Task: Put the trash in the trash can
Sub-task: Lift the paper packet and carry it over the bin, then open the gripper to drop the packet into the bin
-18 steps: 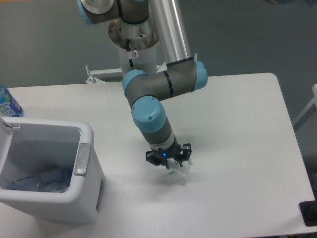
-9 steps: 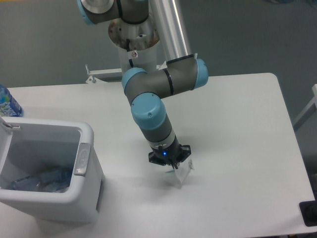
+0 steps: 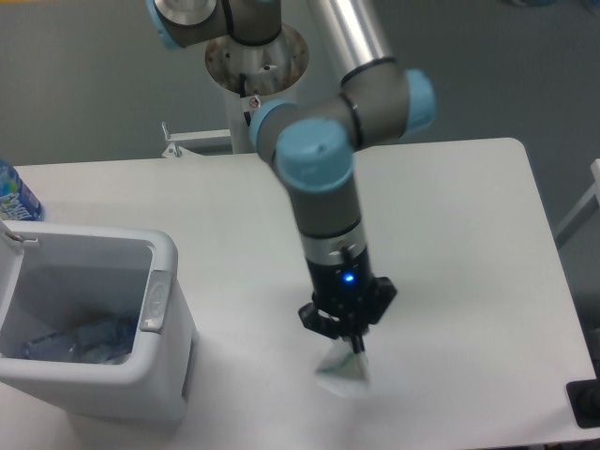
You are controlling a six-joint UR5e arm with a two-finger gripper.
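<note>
Pinching the packet [image 3: 343,368] by its upper edge so it hangs tilted with its lower end well above the table [image 3: 450,234], the gripper [image 3: 351,339] stands closed on it, well right of the trash can [image 3: 89,323], where 1 bottle [image 3: 80,339] lies inside.

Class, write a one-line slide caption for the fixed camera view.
Gripper pinching the packet above the table, with the trash can at left.
</note>
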